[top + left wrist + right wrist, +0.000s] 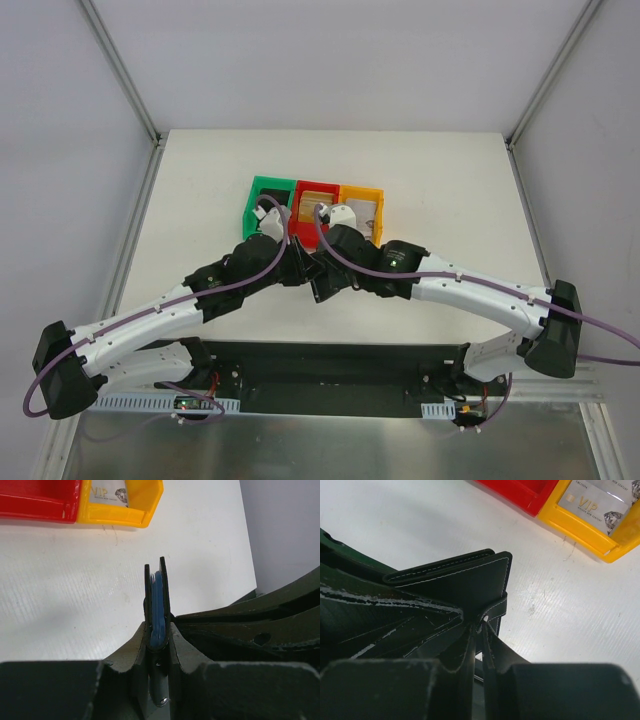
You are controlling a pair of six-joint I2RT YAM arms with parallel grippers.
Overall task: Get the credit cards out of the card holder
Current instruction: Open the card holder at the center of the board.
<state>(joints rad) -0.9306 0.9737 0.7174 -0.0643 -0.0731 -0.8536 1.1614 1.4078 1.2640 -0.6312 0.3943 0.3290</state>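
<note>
The card holder point(157, 600) stands on edge above the table, held by both grippers. In the left wrist view I see it edge-on: black edges with bluish inner panels pressed between them. My left gripper point(158, 626) is shut on its lower edge. In the right wrist view its black stitched outer face point(465, 577) shows, and my right gripper point(481, 628) is shut on its small black tab point(498, 607). In the top view both grippers meet at the holder point(322, 284). A pale grey-white credit card point(592, 501) marked VIP lies in the yellow bin point(580, 530). No card shows inside the holder.
Green point(268, 188), red point(316, 188) and orange-yellow point(362, 192) bins stand side by side just beyond the grippers. A tan card-like thing point(316, 207) lies in the red bin. White table lies around them, and grey walls stand on both sides.
</note>
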